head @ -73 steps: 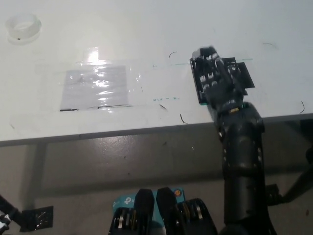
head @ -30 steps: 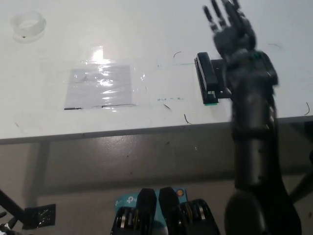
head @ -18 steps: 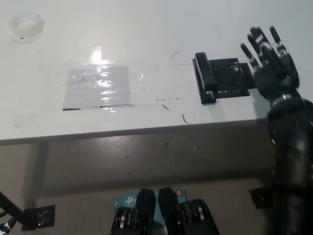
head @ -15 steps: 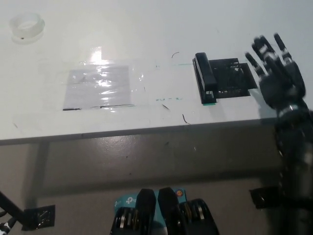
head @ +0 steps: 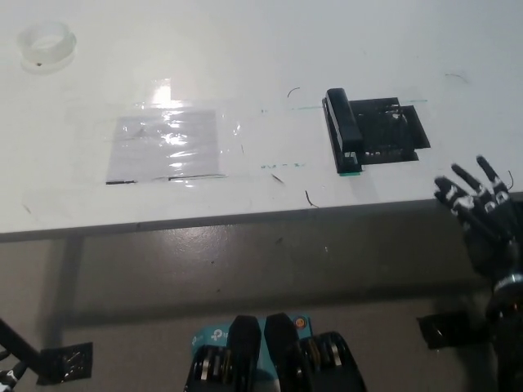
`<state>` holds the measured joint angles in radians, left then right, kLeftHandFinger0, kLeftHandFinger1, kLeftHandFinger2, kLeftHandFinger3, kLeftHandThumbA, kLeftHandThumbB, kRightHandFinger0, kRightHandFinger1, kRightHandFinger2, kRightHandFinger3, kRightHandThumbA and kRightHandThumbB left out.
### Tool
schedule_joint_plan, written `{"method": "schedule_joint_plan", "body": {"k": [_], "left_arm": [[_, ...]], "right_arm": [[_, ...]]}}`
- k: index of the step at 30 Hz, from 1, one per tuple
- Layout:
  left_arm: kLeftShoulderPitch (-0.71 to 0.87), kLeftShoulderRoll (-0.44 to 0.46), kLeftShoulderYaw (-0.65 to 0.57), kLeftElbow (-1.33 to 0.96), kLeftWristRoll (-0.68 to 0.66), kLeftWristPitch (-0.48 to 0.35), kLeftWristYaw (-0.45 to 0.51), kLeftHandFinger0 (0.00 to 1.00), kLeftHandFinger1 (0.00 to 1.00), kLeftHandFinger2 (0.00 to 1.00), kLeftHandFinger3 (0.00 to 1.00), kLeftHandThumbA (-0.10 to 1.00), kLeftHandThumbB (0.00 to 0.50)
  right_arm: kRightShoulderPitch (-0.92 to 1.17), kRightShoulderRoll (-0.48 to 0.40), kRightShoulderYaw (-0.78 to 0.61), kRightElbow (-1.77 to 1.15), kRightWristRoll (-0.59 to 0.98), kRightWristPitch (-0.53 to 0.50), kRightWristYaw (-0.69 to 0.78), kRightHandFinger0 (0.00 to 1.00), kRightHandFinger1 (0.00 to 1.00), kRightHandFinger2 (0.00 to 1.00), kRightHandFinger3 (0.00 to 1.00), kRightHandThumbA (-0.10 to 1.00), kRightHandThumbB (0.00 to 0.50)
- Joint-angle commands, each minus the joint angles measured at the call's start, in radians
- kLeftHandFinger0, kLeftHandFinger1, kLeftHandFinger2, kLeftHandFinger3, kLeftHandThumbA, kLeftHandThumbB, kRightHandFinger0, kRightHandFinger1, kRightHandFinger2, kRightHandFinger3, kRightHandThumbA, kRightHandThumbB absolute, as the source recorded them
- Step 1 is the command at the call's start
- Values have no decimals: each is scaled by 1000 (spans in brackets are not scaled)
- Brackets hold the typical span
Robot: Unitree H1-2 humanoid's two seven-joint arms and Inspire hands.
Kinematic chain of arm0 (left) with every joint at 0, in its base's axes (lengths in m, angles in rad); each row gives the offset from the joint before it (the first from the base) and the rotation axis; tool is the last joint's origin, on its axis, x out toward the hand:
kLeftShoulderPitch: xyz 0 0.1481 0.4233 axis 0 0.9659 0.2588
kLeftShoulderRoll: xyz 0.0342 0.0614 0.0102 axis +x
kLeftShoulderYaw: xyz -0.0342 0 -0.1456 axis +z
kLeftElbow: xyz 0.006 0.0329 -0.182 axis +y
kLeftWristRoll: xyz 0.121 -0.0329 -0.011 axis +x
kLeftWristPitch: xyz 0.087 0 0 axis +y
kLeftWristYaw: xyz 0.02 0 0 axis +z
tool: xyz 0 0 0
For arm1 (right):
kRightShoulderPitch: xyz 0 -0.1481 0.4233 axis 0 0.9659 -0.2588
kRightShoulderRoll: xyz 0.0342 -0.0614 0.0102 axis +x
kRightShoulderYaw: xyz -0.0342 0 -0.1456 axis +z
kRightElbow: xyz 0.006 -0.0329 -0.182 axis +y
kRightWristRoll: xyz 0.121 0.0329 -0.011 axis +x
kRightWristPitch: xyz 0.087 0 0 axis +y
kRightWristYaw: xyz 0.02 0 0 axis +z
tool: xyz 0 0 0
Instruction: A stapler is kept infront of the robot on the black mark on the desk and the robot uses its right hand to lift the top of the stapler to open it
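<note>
Head view. White desk (head: 245, 49), its near edge running across the middle of the frame, grey floor below.

Stapler (head: 344, 129): black, lying flat on the desk right of centre, long axis running away from the robot, a green tip at its near end. It sits along the left edge of the black mark (head: 395, 132), a dark rectangle on the desk surface, touching or overlapping it. Whether its top is raised cannot be told from this angle.

Right hand (head: 482, 219): black, at the lower right, at the desk's near edge and well apart from the stapler. Fingers spread and released, grasping nothing.

Left hand: only a small white fragment at the extreme bottom-left corner; finger state cannot be told.

Clear plastic sheet (head: 167, 145): glossy, taped flat on the desk left of centre, well apart from the stapler.

Tape roll (head: 45, 44): translucent ring at the far left of the desk.

Small dark pen marks are scattered on the desk near the stapler.
</note>
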<state>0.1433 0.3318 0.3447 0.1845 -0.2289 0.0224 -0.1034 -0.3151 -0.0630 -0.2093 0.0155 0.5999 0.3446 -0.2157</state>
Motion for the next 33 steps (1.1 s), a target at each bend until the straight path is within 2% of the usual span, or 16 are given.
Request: {"method": "schedule_joint_plan", "body": {"k": [1,2,5,7,11,13,14,15,18,19,22,24,27,28,32,33], "left_arm": [[1,28,13,-29,-11,-2,-7,438,540,679,789,1000,195],[2,28,15,-27,-11,-2,-6,436,538,674,784,1000,188],[2,29,14,-23,-11,-6,-8,428,538,674,799,1000,184],[5,27,15,-38,-11,9,-3,423,531,689,817,1000,174],[22,38,30,-60,-16,38,2,452,544,712,838,1000,146],[2,9,12,-42,-6,23,6,450,535,697,799,1000,174],[1,7,12,-39,-6,12,5,449,533,684,780,1000,164],[-3,13,12,-13,-10,-16,-8,435,533,676,766,1000,178],[-22,14,5,-6,-1,-21,-1,433,542,678,776,1000,199],[-22,19,10,-8,-4,-20,-1,442,550,694,791,1000,173],[-19,19,18,-13,-15,-21,-4,446,550,702,772,1000,171],[-16,18,18,-19,-12,-19,-1,463,560,703,768,1000,155],[-22,13,17,-21,-8,-8,6,447,552,669,745,1000,150],[-22,12,17,-24,-8,-1,9,442,550,665,751,1000,142],[-19,17,16,-27,-3,-2,6,446,543,680,768,1000,123],[-18,16,15,-31,2,-4,9,445,545,680,772,1000,112]], "right_arm": [[32,-27,17,6,-82,-141,110,591,630,712,920,1000,129],[48,-31,19,11,-92,-140,110,594,625,705,918,1000,150],[70,-35,18,20,-115,-148,107,579,611,684,907,989,155],[93,-53,33,41,-161,-195,128,563,604,665,895,1000,147],[125,-47,37,93,-202,-243,127,515,565,617,838,977,201],[132,-80,13,114,-207,-270,139,487,539,604,828,961,186],[129,-86,14,145,-224,-304,145,483,512,580,803,951,181],[130,-99,21,190,-267,-348,138,488,517,568,778,959,177],[103,-119,22,251,-298,-382,130,531,561,585,764,981,202],[93,-111,14,278,-302,-393,112,534,568,588,768,957,183],[77,-108,11,327,-326,-428,95,531,573,604,765,966,162],[74,-100,-5,352,-313,-449,98,504,555,612,784,965,176],[74,-90,-20,365,-330,-468,73,447,494,560,730,951,175],[77,-87,-21,360,-333,-466,71,451,498,566,733,952,163],[85,-78,-27,382,-340,-501,80,426,471,536,695,957,202],[85,-78,-26,383,-345,-501,81,433,475,535,686,959,194]]}}
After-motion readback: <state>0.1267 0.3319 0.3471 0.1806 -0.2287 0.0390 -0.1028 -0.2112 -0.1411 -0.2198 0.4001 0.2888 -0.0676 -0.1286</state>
